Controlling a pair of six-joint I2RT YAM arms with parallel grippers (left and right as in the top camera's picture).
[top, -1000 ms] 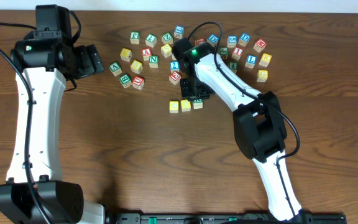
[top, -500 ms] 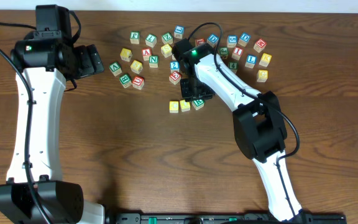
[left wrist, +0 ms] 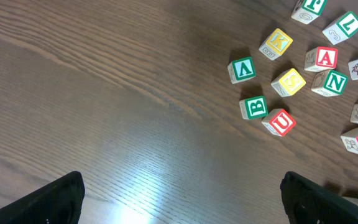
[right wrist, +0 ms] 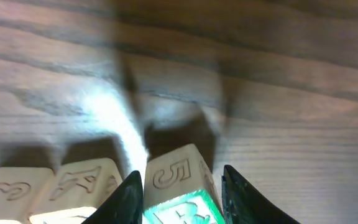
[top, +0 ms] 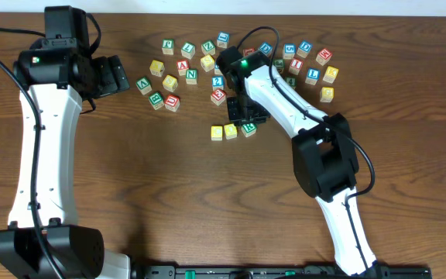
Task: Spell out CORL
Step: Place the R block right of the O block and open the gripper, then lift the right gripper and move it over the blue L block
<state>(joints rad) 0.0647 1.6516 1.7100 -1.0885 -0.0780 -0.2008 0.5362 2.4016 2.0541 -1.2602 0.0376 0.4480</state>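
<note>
Right gripper (right wrist: pixel 182 176) straddles the green R cube (right wrist: pixel 180 210)
Its wrist view cannot settle whether it pinches; overhead also shows the two yellow-topped cubes (top: pixel 217 132) alongside. Left gripper (left wrist: pixel 182 194) gapes wide.

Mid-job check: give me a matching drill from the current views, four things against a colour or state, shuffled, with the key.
Column one:
1. left pincer
2. right pincer
3. U cube
4. K cube

Column two:
a. yellow face
b. fingers either side of the green-lettered cube
c. wide open, holding nothing
d. red letter

Pairs: 1-c, 2-b, 3-d, 4-a
</note>
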